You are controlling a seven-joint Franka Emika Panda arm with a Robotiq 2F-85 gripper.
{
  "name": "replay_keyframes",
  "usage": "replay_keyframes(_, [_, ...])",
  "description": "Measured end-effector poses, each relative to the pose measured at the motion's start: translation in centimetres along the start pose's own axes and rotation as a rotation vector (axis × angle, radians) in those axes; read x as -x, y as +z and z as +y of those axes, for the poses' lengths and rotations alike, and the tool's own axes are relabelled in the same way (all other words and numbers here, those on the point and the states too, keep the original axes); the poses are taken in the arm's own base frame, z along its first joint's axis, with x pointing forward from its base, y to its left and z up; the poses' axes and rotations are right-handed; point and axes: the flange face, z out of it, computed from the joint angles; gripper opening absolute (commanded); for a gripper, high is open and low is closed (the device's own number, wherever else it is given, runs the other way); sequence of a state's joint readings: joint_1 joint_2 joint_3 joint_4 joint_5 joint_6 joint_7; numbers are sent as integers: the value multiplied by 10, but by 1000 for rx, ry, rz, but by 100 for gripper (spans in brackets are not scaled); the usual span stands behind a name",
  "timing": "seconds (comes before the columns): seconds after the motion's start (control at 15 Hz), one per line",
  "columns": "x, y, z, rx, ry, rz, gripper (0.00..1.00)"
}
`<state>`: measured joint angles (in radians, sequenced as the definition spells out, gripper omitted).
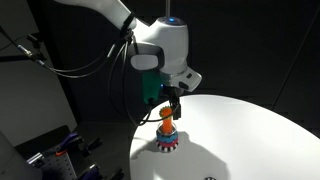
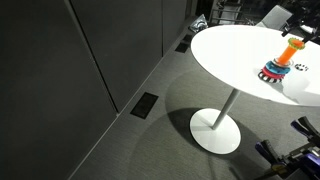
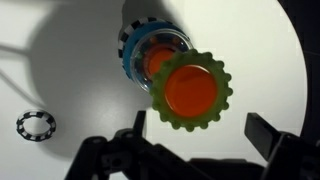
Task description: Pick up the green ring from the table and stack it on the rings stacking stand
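From the wrist view I look straight down on the rings stacking stand [image 3: 140,55]. The green ring [image 3: 227,100] sits round the top of its orange peg [image 3: 190,90], with a blue ring [image 3: 130,62] lower down. My gripper [image 3: 198,130] is open and holds nothing. Its fingers [image 3: 262,135] stand apart just beside the green ring. In both exterior views the gripper [image 1: 172,100] [image 2: 300,30] hangs just above the stand [image 1: 167,137] [image 2: 278,66] on the white table [image 1: 250,130] [image 2: 230,50].
A small dark ring-shaped object [image 3: 35,124] [image 2: 300,68] lies on the table a little away from the stand. The table edge [image 1: 140,150] is close to the stand. Dark walls and grey carpet [image 2: 150,130] surround the table.
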<state>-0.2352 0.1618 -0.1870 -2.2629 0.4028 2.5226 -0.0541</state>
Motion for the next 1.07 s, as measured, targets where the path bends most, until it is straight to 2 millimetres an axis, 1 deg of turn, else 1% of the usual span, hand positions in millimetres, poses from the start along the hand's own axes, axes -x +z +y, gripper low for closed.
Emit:
replay_keyframes(0.07, [0, 1, 0, 2, 5, -3, 66])
replay_keyframes(0.2, [0, 2, 0, 4, 10, -6, 47])
replay_keyframes(0.33, [0, 3, 0, 5, 14, -9, 32])
replay_keyframes(0.4, [-1, 4, 0, 6, 16, -10, 30])
replay_keyframes(0.8, [-5, 5, -2, 11, 28, -9, 30])
replay_keyframes(1.07, [-5, 6, -6, 46, 44, -9, 30])
